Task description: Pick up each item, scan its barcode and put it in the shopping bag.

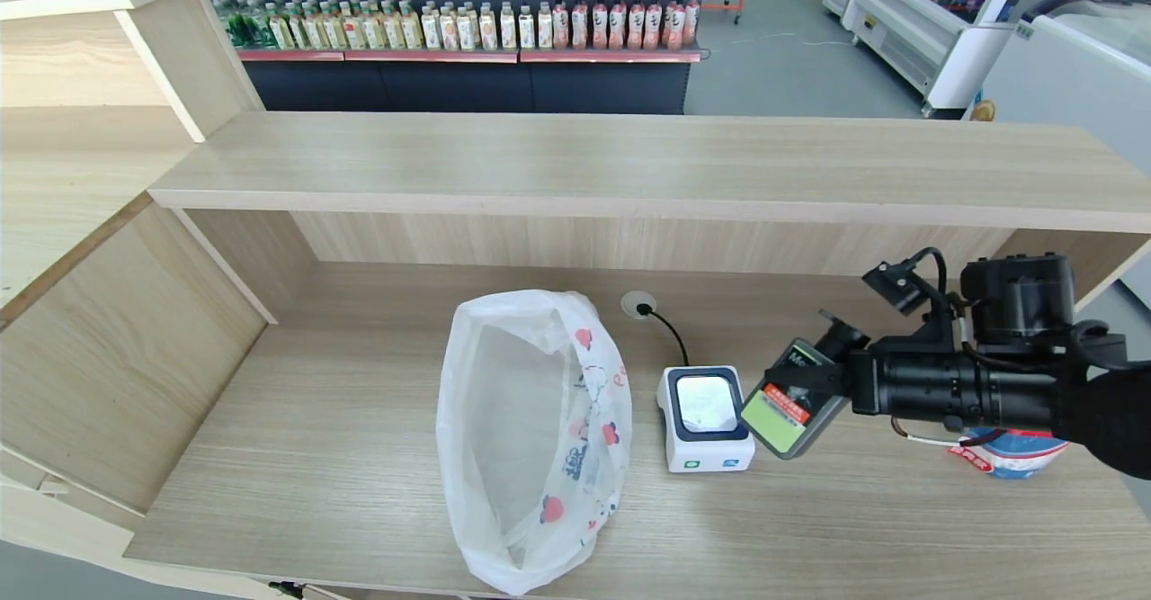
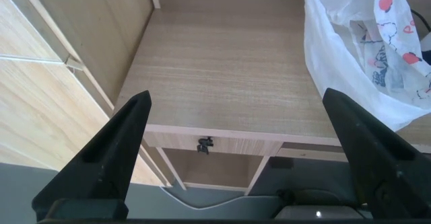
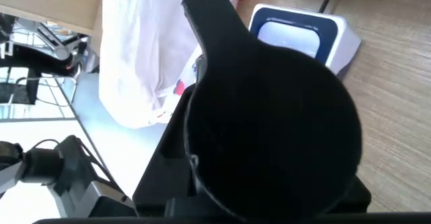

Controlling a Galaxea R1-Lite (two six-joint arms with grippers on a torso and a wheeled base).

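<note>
The scanning step is in hand. The right gripper [image 1: 814, 380] is clamped on a bottle with a black pump top and holds it in the air just right of the scanner [image 1: 706, 416], the bottle's near edge close to the scanner's window, though whether they touch cannot be told. The next move likely calls for turning or sliding the bottle so that its barcode faces the glass (where the barcode sits cannot be made out), then carrying it left over the scanner and dropping it into the shopping bag [image 1: 530, 438], whose mouth gapes open toward the near edge of the counter [image 1: 315, 456].

The bottle is dark grey with a green panel and a red strip on the face that shows, and it hangs tilted. It looks thick and solid, so the grip should hold through a turn.

The left gripper [image 2: 236, 96] hangs with its fingers [image 2: 135, 130] spread wide and nothing between them, over the near left part of the counter, left of the bag. A second item [image 1: 1016, 453], blue and white, lies on the counter at the far right under the right arm, not yet scanned.
</note>
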